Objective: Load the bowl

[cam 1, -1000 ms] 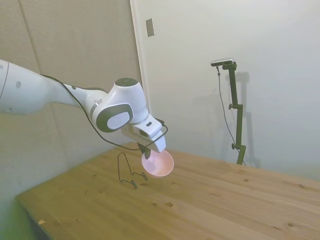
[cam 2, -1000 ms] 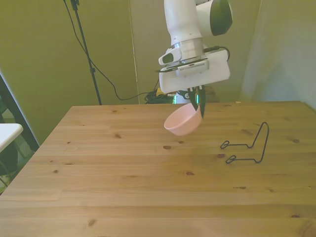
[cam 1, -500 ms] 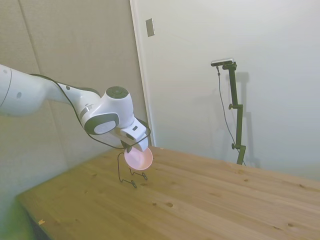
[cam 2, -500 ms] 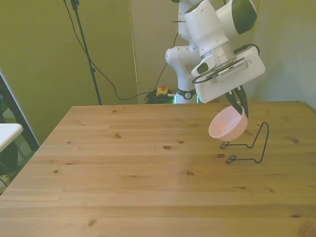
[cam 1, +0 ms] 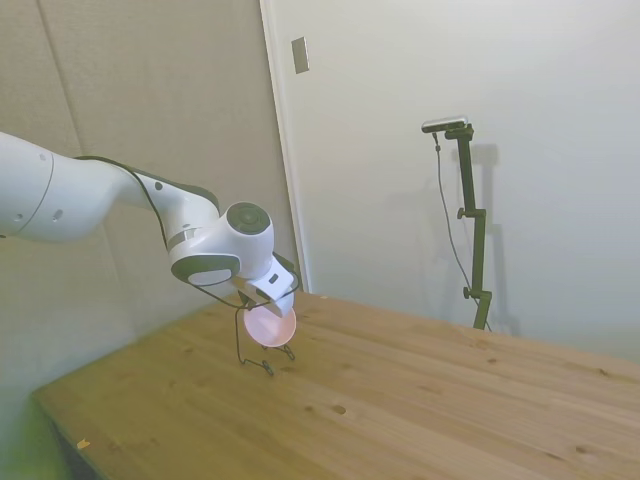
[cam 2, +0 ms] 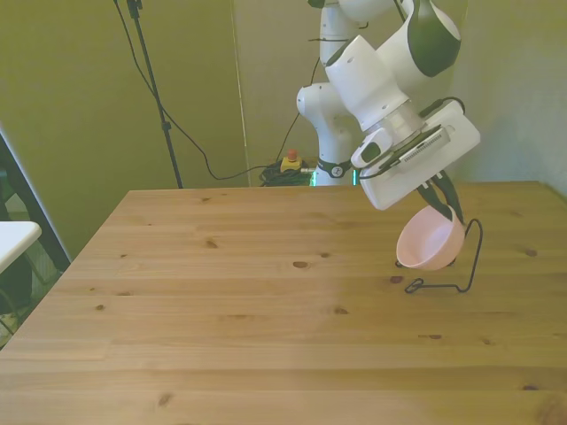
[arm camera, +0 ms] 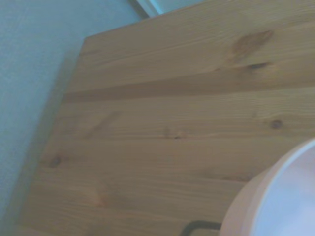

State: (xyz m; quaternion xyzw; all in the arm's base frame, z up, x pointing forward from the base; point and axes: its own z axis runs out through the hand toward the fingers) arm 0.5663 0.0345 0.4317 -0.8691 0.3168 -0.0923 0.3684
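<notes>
Claw is gripping the pink bowl over the wire rack; next I think it needs lowering gently in.

**Rack crowded, rest of table open**

The bowl, pinched at its rim by the gripper, hangs tilted just over the wire rack, blocking approach from above. The wooden table toward the front view's left lies open, well apart from both.
</notes>
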